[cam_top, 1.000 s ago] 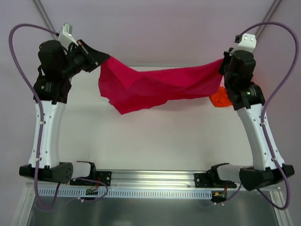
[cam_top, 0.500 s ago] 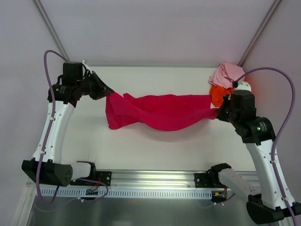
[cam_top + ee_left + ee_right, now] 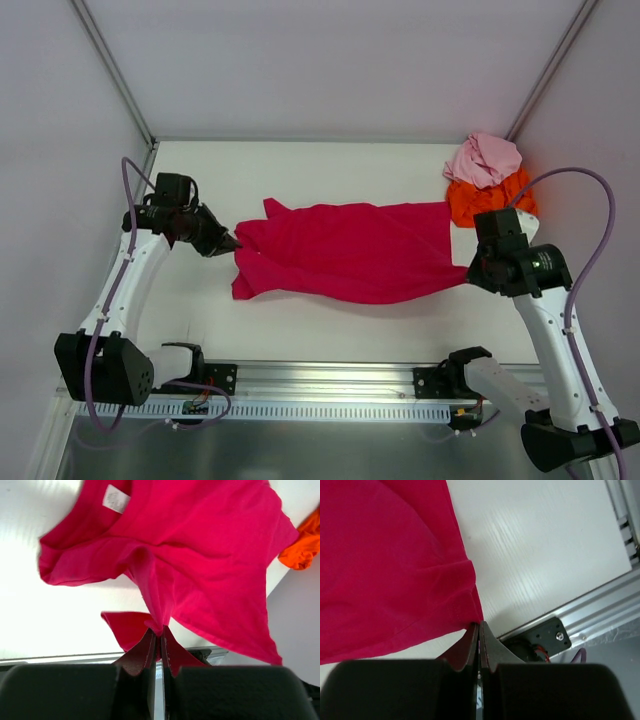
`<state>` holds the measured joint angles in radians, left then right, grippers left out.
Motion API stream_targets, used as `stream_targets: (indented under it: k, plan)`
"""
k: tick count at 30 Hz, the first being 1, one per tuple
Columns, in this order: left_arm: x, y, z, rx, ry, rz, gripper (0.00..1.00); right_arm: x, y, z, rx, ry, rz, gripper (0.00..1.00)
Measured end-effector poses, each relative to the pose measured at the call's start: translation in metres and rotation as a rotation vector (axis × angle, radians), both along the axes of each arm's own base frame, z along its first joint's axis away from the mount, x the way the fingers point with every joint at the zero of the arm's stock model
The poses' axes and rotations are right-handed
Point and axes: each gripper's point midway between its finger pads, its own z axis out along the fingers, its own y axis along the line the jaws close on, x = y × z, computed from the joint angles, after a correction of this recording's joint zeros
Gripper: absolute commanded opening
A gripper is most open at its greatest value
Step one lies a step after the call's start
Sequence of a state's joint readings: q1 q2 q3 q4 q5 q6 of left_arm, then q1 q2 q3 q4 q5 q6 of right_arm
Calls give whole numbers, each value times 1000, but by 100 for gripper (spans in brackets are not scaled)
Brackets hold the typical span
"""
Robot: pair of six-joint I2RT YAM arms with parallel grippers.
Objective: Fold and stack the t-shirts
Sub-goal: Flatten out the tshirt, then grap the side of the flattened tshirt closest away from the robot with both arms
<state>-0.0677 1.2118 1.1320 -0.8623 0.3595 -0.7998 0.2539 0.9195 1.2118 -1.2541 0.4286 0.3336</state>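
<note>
The crimson-magenta t-shirt (image 3: 350,250) is stretched across the middle of the table between both arms. My left gripper (image 3: 232,242) is shut on a bunched fold at its left end; the wrist view shows that gripper (image 3: 160,630) pinching the shirt (image 3: 200,545), whose white neck label (image 3: 116,499) faces up. My right gripper (image 3: 468,268) is shut on the shirt's right corner, seen in the right wrist view (image 3: 478,625) with the cloth (image 3: 385,565) spreading left. The pale pink t-shirt (image 3: 483,158) lies crumpled on the bright orange t-shirt (image 3: 495,197) at the back right.
Grey walls close in the table (image 3: 330,320) at the back and sides. A metal rail (image 3: 330,385) with the arm bases runs along the near edge. The orange shirt also shows in the left wrist view (image 3: 302,547).
Both arms have come down and toward the near edge. The crimson-magenta shirt, held high and sagging a second ago, now lies spread low over the table.
</note>
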Motion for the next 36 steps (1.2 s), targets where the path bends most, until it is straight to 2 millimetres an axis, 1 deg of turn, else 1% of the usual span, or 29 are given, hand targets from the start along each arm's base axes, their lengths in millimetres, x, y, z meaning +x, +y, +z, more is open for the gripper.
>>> stream_targets:
  k: [5,7,11,14,17,22,26,30,33,36]
  plan:
    - [-8,14,-20,6,58,54,0,-24,9,-43,60,163,-14,1]
    - [-14,17,-26,12,69,63,0,-32,7,-55,73,213,-34,1]
    - [-37,18,-40,22,94,66,0,-44,3,-73,102,292,-83,1]
    - [-52,23,-54,26,143,85,0,-47,0,-79,105,327,-98,1]
    - [-66,28,-70,35,211,105,0,-49,-8,-83,102,382,-142,1]
    - [-79,36,-84,38,269,145,0,-48,-18,-88,99,433,-210,1]
    - [-80,44,-88,39,292,173,0,-42,-29,-88,132,432,-303,1]
    - [-76,53,-95,35,331,204,0,-28,-44,-82,156,393,-392,1]
    - [-71,58,-100,37,367,210,0,-18,-52,-80,178,360,-435,1]
    - [-61,65,-101,41,372,213,0,-12,-54,-80,200,337,-456,1]
